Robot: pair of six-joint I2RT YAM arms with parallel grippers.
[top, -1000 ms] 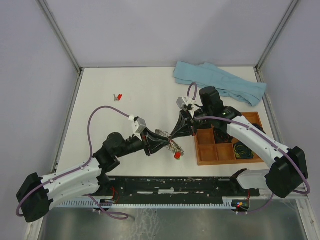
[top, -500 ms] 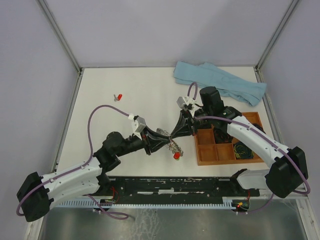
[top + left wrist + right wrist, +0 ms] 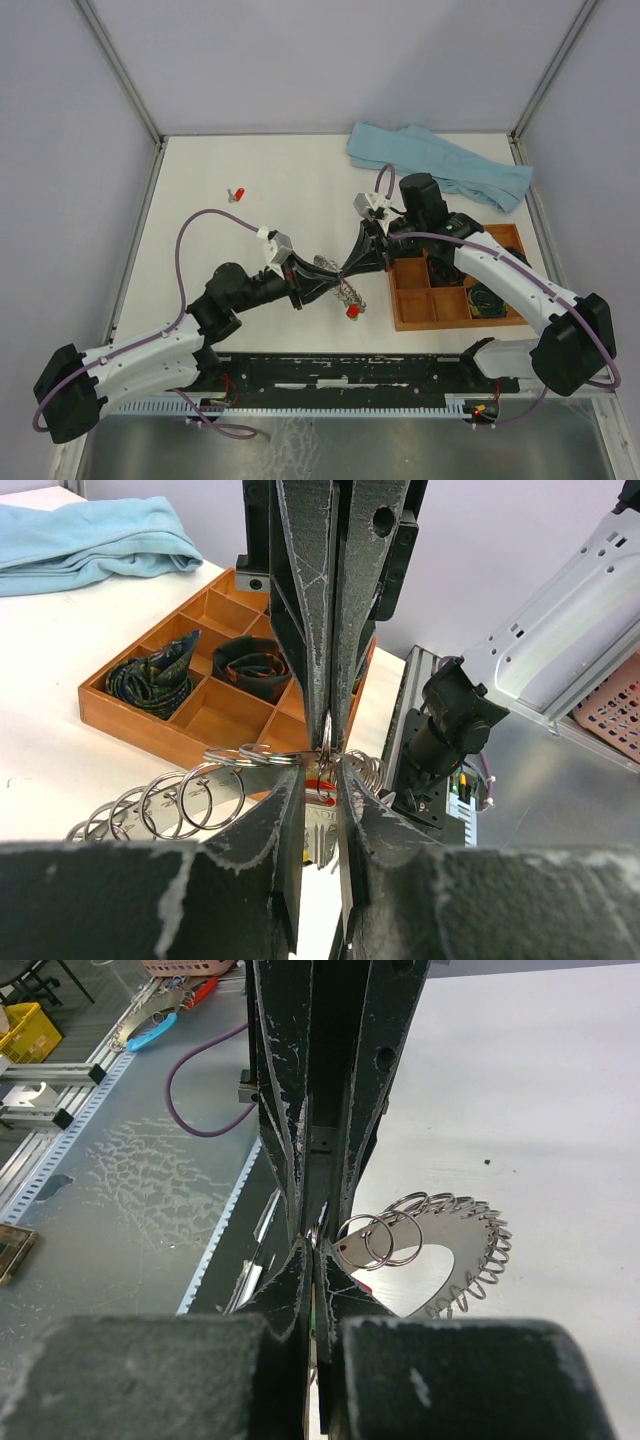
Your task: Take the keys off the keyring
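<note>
R fingers [image 3: 305,630] pressed shut, pinching keyring [image 3: 190,795] loop. L fingers [image 3: 270,830] opposite, tip-to-tip, narrowly apart round key [image 3: 320,832] on ring; grip unclear.

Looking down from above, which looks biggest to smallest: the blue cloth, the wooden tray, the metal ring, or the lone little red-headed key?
1-2. Blue cloth and wooden tray: too close to call, since the right arm covers part of the tray.
3. Metal ring.
4. Lone red-headed key, by far the smallest.

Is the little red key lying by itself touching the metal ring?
Apart. The top view shows bare table between the red key and the keyring.
</note>
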